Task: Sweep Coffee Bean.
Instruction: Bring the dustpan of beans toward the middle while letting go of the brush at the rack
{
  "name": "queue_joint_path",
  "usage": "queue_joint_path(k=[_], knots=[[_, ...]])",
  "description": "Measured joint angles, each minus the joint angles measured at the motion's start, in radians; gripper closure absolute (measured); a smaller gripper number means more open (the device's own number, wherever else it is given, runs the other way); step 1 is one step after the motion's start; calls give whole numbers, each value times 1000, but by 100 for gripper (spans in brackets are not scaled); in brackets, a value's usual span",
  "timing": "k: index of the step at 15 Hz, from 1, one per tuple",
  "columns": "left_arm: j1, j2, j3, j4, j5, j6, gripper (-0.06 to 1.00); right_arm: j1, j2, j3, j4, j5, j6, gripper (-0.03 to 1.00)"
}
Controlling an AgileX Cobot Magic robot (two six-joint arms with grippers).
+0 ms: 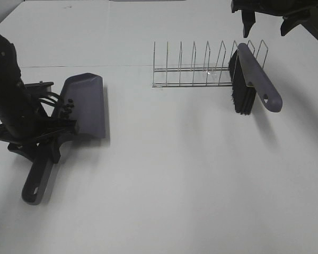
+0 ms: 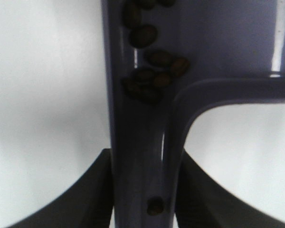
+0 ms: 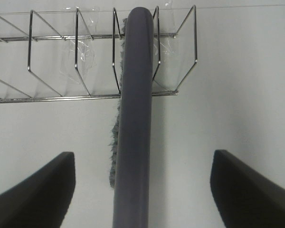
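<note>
The grey-purple dustpan (image 1: 85,103) is held tilted at the left, its handle pointing toward the front edge. My left gripper (image 1: 42,138) is shut on the handle; in the left wrist view (image 2: 145,190) both dark fingers (image 2: 85,199) press its sides. Several coffee beans (image 1: 68,107) sit at the back of the pan by the handle; they also show in the left wrist view (image 2: 152,71), with one bean (image 2: 155,205) in the handle groove. The brush (image 1: 252,79) leans in the wire rack (image 1: 193,71). My right gripper (image 1: 266,26) hangs open and empty above it, its fingers (image 3: 33,190) wide of the brush handle (image 3: 133,118).
The wire rack (image 3: 76,57) has several upright loops and stands at the back centre of the white table (image 1: 175,180). The brush's black bristles (image 1: 243,98) rest on the table at the rack's right end.
</note>
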Motion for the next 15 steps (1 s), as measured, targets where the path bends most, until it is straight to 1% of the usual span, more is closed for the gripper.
queue_joint_path(k=[3, 4, 7, 10, 12, 15], knots=[[0, 0, -24, -67, -5, 33, 62, 0, 0, 0, 19, 15, -6, 30], [-4, 0, -24, -77, -5, 34, 62, 0, 0, 0, 20, 15, -6, 30], [-43, 46, -55, -89, 8, 38, 62, 0, 0, 0, 21, 15, -6, 30], [-86, 124, -138, -91, 61, 38, 62, 0, 0, 0, 21, 15, -16, 30], [-104, 158, -187, -92, 93, 38, 62, 0, 0, 0, 21, 15, -30, 30], [-109, 167, -206, -92, 100, 38, 62, 0, 0, 0, 21, 19, -33, 30]])
